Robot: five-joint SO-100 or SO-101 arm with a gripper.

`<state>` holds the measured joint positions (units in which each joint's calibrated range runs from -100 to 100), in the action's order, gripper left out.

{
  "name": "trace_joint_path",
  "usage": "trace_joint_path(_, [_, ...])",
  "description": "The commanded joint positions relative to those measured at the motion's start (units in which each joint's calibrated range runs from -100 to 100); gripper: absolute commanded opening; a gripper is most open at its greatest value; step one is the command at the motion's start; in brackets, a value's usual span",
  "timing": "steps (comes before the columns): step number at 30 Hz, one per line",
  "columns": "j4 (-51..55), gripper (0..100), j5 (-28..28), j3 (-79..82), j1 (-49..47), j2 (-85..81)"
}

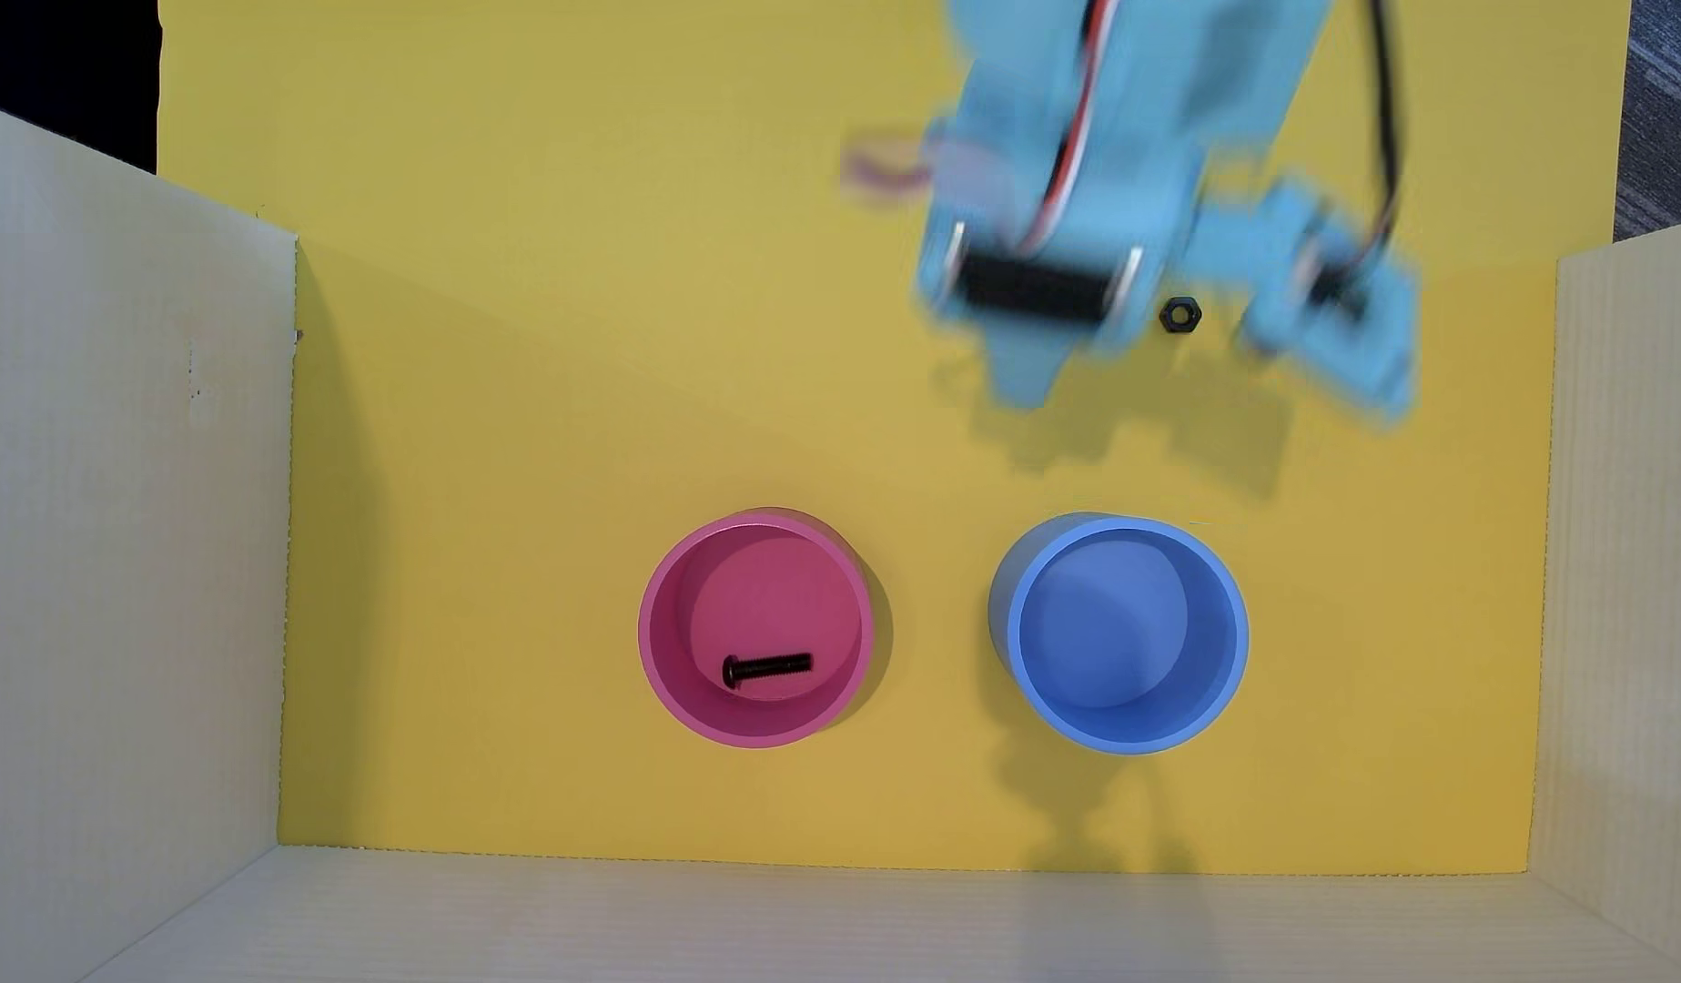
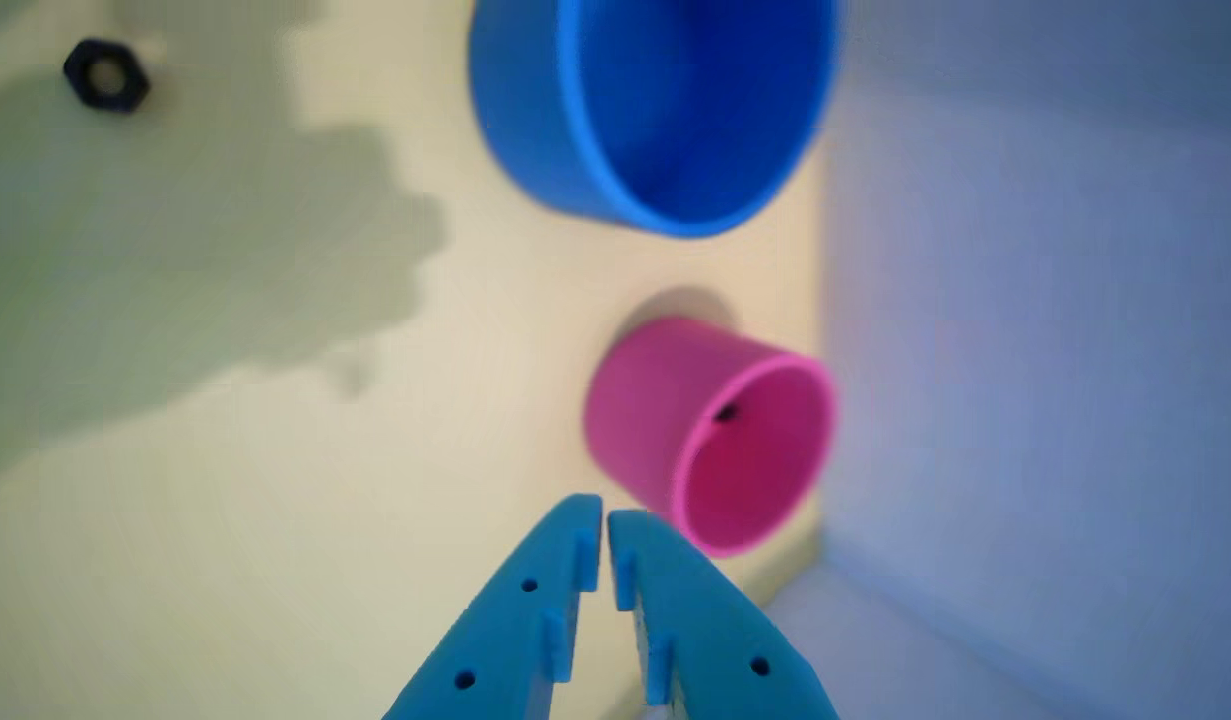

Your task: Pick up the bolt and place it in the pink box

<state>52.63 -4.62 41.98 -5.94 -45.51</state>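
Note:
The black bolt (image 1: 766,669) lies on its side on the bottom of the pink box (image 1: 655,652), head to the left in the overhead view. In the wrist view only a small dark bit of the bolt (image 2: 726,412) shows inside the pink box (image 2: 643,420). My light blue gripper (image 1: 1030,383) is blurred at the upper right of the overhead view, well away from the pink box and above the yellow floor. In the wrist view the gripper (image 2: 605,515) is shut, fingertips almost touching, with nothing between them.
A blue round container (image 1: 1125,742) stands to the right of the pink box and also shows in the wrist view (image 2: 575,150). A black hex nut (image 1: 1179,315) lies on the yellow floor beside the arm, also in the wrist view (image 2: 106,75). White corrugated walls (image 1: 118,567) enclose the floor.

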Motion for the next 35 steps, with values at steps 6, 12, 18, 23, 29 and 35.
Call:
trace_joint_path(6, [-18.19,1,-0.36,39.2,-0.24,-47.25])
trace_joint_path(12, [-11.58,1,-0.46,46.08,-0.9,-51.29])
trace_joint_path(18, [2.15,1,-2.7,46.89,-0.97,-50.03])
trace_joint_path(23, [8.67,1,-4.16,49.7,-1.05,-50.03])
trace_joint_path(29, [8.33,1,-4.79,53.22,-0.9,-50.03])
trace_joint_path(35, [8.33,1,-4.79,53.22,-0.9,-50.03])
